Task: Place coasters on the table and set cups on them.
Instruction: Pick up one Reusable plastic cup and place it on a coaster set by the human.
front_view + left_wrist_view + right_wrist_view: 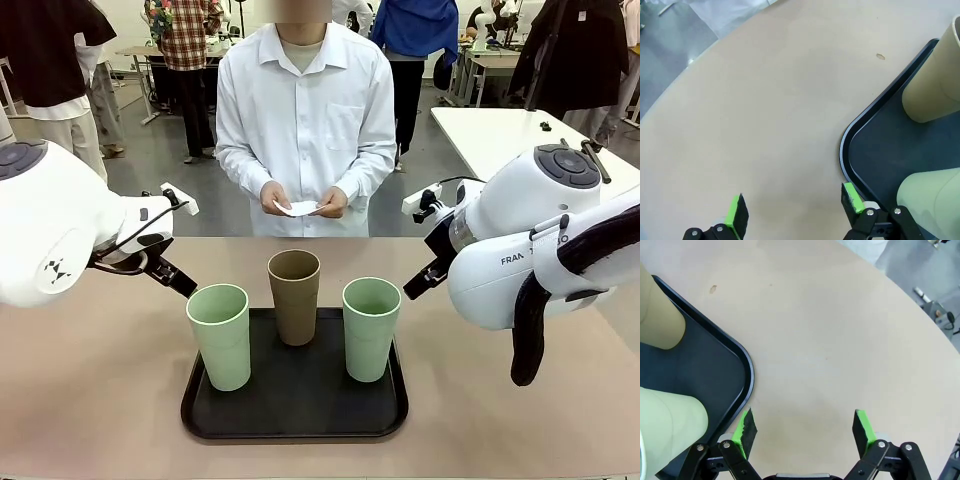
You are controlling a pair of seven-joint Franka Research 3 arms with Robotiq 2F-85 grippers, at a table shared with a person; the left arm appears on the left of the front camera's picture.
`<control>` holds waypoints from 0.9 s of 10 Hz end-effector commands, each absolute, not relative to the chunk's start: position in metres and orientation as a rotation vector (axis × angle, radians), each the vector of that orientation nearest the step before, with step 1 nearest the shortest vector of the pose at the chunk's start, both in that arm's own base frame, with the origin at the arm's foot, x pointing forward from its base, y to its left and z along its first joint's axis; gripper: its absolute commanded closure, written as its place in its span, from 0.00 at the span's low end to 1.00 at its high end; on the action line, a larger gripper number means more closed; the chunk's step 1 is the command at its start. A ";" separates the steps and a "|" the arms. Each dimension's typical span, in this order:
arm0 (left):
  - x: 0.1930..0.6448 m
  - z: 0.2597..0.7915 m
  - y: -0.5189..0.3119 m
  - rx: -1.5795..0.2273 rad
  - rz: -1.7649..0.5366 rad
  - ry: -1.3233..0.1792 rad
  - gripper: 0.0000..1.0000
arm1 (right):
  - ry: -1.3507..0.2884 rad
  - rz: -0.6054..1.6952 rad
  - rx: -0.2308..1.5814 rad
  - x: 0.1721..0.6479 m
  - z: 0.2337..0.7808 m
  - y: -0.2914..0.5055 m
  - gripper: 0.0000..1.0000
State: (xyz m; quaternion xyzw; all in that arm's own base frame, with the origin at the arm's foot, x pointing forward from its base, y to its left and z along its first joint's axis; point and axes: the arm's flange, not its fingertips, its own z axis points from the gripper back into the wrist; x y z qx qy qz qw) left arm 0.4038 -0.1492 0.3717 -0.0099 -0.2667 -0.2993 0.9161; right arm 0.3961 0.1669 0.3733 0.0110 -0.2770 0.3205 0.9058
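Three cups stand upright on a black tray (295,425) on the beige table (90,390): a mint cup (220,335) at the left, a brown cup (294,295) behind the middle, a mint cup (371,328) at the right. At the far side a person holds the white coasters (298,208) in both hands. My left gripper (180,282) hovers open just left of the tray's far left corner (844,145), with the brown cup (932,85) and the mint cup (932,200) beside it. My right gripper (418,283) hovers open off the tray's far right corner (749,375). Both grippers are empty.
Bare tabletop (765,100) lies left of the tray and bare tabletop (840,330) right of it. The table's curved far edge runs close ahead of both grippers. A white table (500,130) stands at the back right.
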 end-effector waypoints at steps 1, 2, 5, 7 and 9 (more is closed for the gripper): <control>0.404 0.372 -0.149 -0.020 -0.616 -0.549 0.00 | -0.572 0.662 0.023 0.396 0.373 0.167 0.00; 0.404 0.372 -0.149 -0.020 -0.616 -0.549 0.00 | -0.572 0.662 0.023 0.396 0.373 0.167 0.00; 0.409 0.433 -0.119 0.058 -0.658 -0.533 0.00 | -0.497 0.630 0.041 0.368 0.431 0.150 0.00; 0.370 0.461 -0.102 0.046 -0.659 -0.378 0.00 | -0.321 0.594 0.078 0.313 0.455 0.137 0.00; 0.325 0.467 -0.083 -0.049 -0.642 -0.300 0.00 | -0.204 0.557 0.104 0.253 0.445 0.123 0.00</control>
